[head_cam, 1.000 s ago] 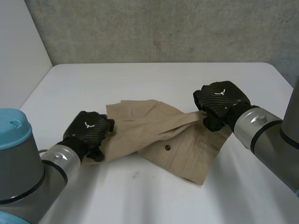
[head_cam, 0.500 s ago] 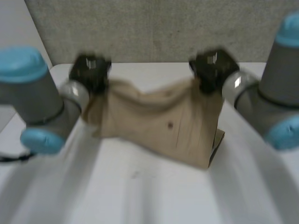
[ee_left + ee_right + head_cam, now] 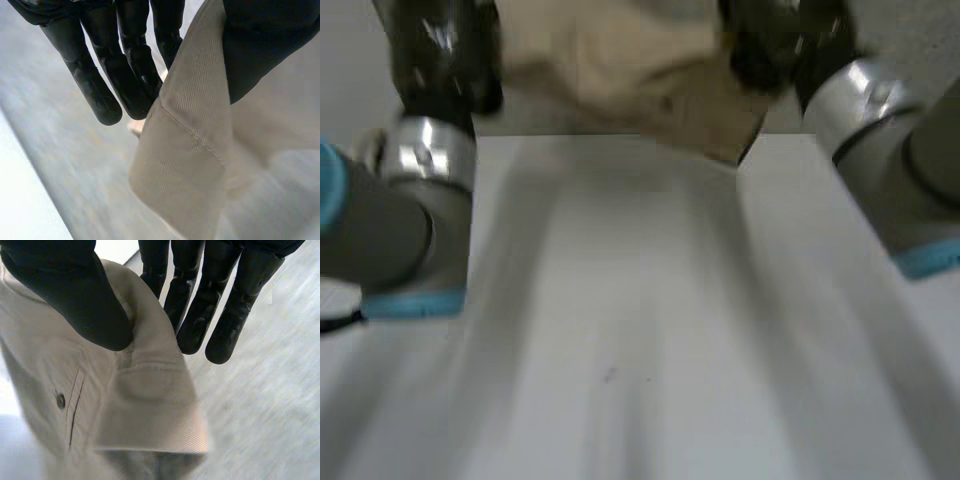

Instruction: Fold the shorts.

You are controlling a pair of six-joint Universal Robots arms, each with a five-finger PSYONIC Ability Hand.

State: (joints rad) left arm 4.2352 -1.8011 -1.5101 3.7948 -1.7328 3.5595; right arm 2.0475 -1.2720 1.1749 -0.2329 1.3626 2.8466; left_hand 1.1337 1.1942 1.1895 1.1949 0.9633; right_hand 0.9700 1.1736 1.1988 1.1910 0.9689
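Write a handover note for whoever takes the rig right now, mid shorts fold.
Left robot hand: shut on the beige shorts, thumb and fingers pinching a stitched edge.
Right robot hand: shut on the shorts too, pinching an edge near the button.
Shorts: held up in the air between both hands, hanging above the far side of the white table.
Done: both grips taken, shorts off the table.
Left: no fold visible yet. Lay them flat, then fold.
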